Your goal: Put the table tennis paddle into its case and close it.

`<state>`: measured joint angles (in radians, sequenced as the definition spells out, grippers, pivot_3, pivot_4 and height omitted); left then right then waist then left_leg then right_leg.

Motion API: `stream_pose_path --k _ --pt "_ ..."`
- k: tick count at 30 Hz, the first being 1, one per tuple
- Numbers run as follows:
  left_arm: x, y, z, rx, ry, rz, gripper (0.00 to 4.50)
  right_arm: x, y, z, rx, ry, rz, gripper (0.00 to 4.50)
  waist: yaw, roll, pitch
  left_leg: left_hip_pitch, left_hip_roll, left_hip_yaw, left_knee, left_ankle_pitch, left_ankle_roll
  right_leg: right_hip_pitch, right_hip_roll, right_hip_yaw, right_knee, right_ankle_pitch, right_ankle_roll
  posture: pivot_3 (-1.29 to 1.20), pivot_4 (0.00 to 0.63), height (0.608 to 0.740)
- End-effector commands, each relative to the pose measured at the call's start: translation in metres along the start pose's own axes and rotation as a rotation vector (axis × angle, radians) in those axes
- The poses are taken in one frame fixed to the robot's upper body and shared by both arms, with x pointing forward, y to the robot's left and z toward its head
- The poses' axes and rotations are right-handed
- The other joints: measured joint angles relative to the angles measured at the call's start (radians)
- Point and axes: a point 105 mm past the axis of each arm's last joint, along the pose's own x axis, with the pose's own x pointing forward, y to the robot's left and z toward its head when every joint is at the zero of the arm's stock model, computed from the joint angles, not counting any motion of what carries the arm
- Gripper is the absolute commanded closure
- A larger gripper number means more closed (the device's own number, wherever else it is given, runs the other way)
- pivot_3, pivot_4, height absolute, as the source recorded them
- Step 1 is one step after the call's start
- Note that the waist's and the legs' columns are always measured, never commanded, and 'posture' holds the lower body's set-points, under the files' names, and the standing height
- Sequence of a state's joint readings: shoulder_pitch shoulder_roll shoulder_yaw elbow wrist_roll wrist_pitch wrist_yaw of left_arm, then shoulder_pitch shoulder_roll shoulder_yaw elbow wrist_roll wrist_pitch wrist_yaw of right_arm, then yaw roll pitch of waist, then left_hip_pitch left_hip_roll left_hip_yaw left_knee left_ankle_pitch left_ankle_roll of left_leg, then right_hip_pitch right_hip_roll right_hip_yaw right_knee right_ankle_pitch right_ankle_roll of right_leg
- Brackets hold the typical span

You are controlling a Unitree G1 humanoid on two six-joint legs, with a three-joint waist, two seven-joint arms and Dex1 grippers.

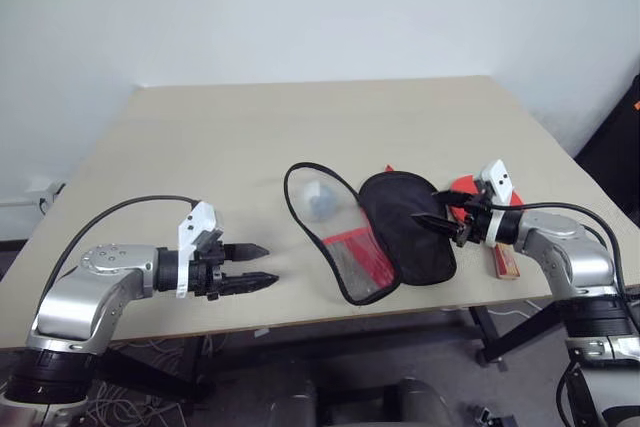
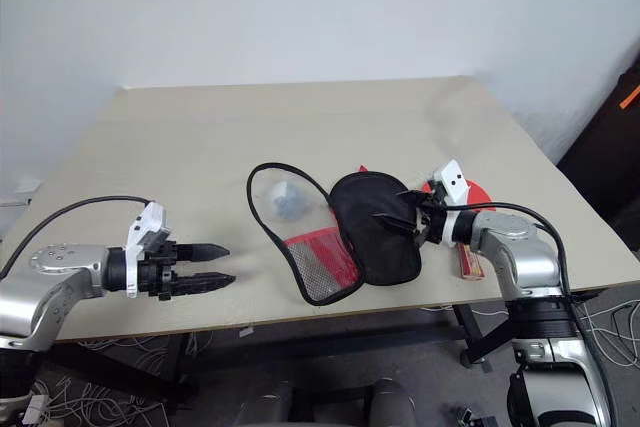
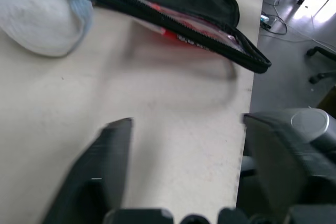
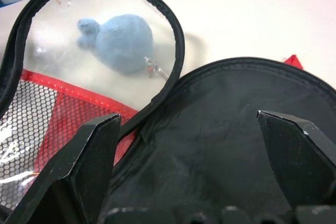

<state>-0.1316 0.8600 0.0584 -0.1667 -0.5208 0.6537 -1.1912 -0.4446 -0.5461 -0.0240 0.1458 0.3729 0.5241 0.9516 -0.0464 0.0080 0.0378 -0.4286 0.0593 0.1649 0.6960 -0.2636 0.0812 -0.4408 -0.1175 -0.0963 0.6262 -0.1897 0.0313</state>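
A pale beige bench (image 1: 250, 137) stands against a plain white wall (image 1: 300, 7). Loose cables (image 1: 130, 402) lie tangled on the floor beneath it. Past the bench's right edge sits something black with an orange mark (image 1: 632, 117).

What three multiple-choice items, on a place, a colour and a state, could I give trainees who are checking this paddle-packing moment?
1. Where does the table tennis paddle lie?
A. Beside the black half of the case, at the right gripper's side
B. Inside the see-through half
C. By the left gripper

2. What colour is the case's logo panel?
A. Green
B. Red
C. Yellow

3. How is the case?
A. Zipped shut
B. Lying open in two halves
C. Held in the air

Key: 1 A, its red face and handle peek out beside the black half near the right gripper. 2 B, red shows under the clear side. 3 B, both halves lie spread on the table; the left gripper is apart, open.
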Motion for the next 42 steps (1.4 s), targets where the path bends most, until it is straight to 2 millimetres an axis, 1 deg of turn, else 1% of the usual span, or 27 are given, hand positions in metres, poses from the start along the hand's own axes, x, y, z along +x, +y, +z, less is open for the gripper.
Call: stream_pose_path --k 1,6,10,12,16,19,23,27,30,34,42 --pt "-0.001 0.005 0.008 0.057 0.012 0.014 0.37 -0.006 -0.003 0.021 -0.045 -0.059 -0.024 0.0 0.0 0.0 0.0 0.0 0.0 0.0 0.0 0.0 0.0 0.0 0.0 0.0 0.0 0.0 0.0 0.0 0.0 0.724" --pt "0.002 0.009 0.015 0.067 -0.003 0.009 0.37 -0.008 -0.007 0.02 -0.023 -0.073 -0.066 0.0 0.0 0.0 0.0 0.0 0.001 0.002 0.0 0.0 0.0 -0.001 0.0 0.0 0.0 0.0 -0.001 0.0 0.0 0.724" --pt "0.003 0.007 0.023 0.085 -0.016 -0.009 0.37 -0.016 -0.013 0.023 -0.023 -0.086 -0.122 0.0 0.0 0.0 0.0 0.0 0.001 0.002 -0.001 0.0 0.0 -0.001 0.0 0.001 0.0 0.0 -0.001 0.0 0.0 0.724" --pt "0.005 0.005 0.024 0.085 -0.014 -0.027 0.37 -0.025 -0.021 0.018 -0.007 -0.06 -0.173 0.0 0.0 0.0 0.0 0.0 0.001 0.004 -0.001 0.0 0.0 -0.001 0.0 0.001 0.0 0.001 -0.001 0.0 0.0 0.724" --pt "0.011 0.0 0.018 0.095 0.02 -0.067 0.37 -0.049 -0.037 0.003 0.052 0.016 -0.298 0.0 0.001 0.0 0.0 0.0 0.001 0.004 -0.001 0.0 0.0 -0.001 0.0 0.001 0.0 0.0 -0.001 0.0 0.0 0.724" --pt "0.017 -0.004 0.018 0.092 0.015 -0.099 0.37 -0.066 -0.044 -0.003 0.101 0.047 -0.368 0.0 0.0 0.0 0.0 0.0 0.001 0.004 -0.001 0.0 0.0 -0.001 0.0 0.002 0.0 0.001 -0.001 0.0 0.0 0.724" --pt "0.023 -0.005 0.023 0.09 0.01 -0.13 0.37 -0.082 -0.053 -0.005 0.191 0.06 -0.439 0.0 0.0 0.0 0.0 0.0 0.001 0.004 -0.001 0.0 0.0 -0.002 0.001 0.002 0.0 0.001 -0.001 0.0 0.0 0.724" --pt "0.028 -0.006 0.028 0.096 -0.001 -0.149 0.37 -0.094 -0.065 -0.019 0.218 0.136 -0.548 0.0 0.0 0.0 0.0 0.0 0.0 0.004 -0.001 0.0 0.0 -0.002 0.001 0.003 0.0 0.001 -0.001 0.0 0.0 0.724" --pt "0.031 -0.008 0.028 0.11 0.01 -0.16 0.37 -0.096 -0.064 -0.03 0.246 0.19 -0.556 0.0 0.0 0.0 0.0 0.0 0.0 0.004 -0.001 0.0 0.0 -0.002 0.001 0.003 0.0 0.001 -0.001 0.0 0.0 0.724" --pt "0.033 -0.007 0.03 0.111 0.002 -0.163 0.37 -0.1 -0.071 -0.045 0.257 0.256 -0.614 0.0 0.0 0.0 0.0 0.0 0.0 0.004 -0.001 0.0 0.0 -0.001 0.001 0.003 -0.001 0.001 -0.001 0.0 0.0 0.724" --pt "0.033 -0.004 0.03 0.12 0.006 -0.159 0.37 -0.089 -0.066 -0.062 0.317 0.326 -0.601 0.0 -0.001 0.0 0.0 0.0 -0.001 0.004 0.0 0.0 0.0 -0.001 0.002 0.003 -0.001 0.001 -0.001 0.0 0.0 0.724"
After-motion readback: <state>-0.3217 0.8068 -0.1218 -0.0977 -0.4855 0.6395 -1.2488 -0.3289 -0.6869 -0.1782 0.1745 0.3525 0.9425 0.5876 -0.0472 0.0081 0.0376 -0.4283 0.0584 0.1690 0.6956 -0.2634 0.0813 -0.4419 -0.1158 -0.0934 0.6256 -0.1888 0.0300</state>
